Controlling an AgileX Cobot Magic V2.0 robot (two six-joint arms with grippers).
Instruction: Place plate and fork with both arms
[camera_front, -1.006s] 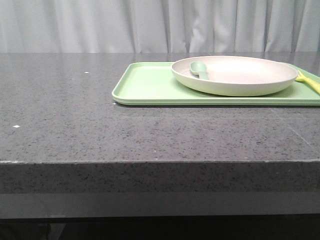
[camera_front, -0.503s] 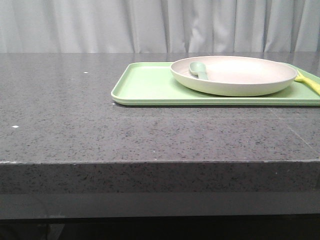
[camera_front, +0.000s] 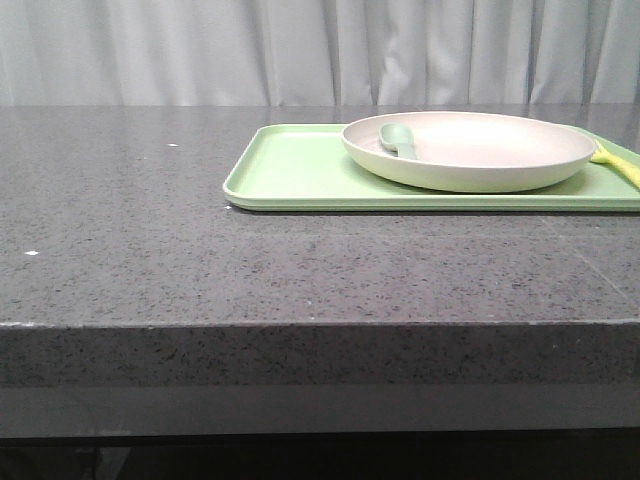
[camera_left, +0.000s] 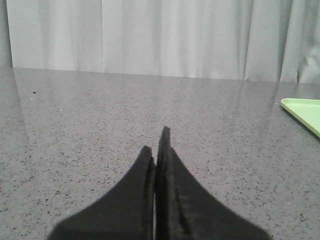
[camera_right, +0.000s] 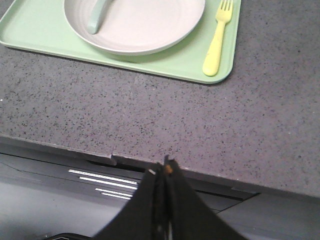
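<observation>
Speckled grey desk, plate and fork upper frame on tray, well apart from both pincers, right pincer and left pincer pressed closed, empty, nothing moved since earlier.

We are looking at a light green tray lying flat on a dark speckled stone table, toward the table's right side in the front view, with one corner of it showing at the edge of the left wrist view. A pale grey-green spoon is resting above the tray's middle part with its bowl toward the back, its handle only partly showing in the right wrist view. Behind the table we are seeing a pale grey pleated curtain hanging across the whole background.
</observation>
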